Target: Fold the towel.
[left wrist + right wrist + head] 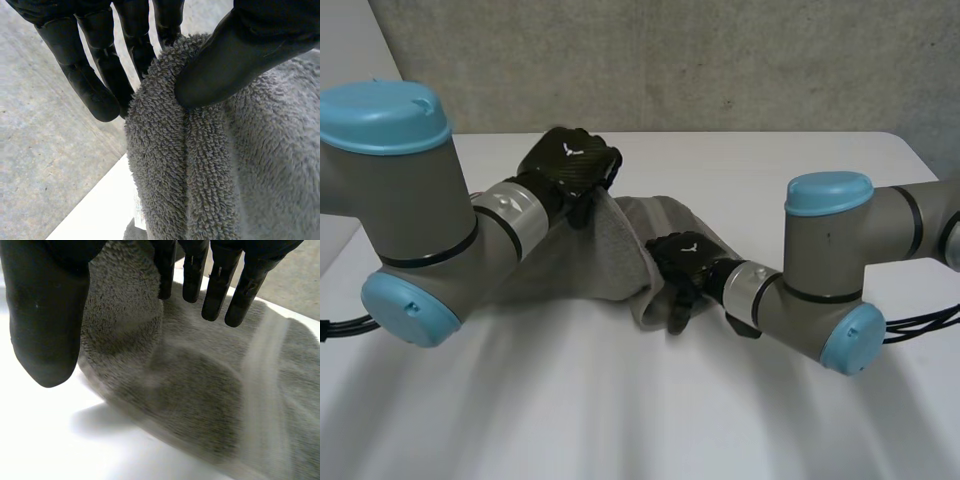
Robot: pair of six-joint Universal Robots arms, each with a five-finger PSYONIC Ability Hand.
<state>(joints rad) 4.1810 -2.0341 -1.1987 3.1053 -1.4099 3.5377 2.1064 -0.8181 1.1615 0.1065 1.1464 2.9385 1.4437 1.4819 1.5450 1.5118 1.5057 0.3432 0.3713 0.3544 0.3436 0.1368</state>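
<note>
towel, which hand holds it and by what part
Both. The left hand pinches the towel by a bunched fold of its edge between thumb and fingers; the right hand grips its near edge.

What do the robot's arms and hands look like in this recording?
The left arm and the right arm are thick grey tubes with rounded light-blue caps at the joints and thin black seam lines. Each ends in a silver wrist ring. The left hand and the right hand are black, with a small white mark on the back.
</note>
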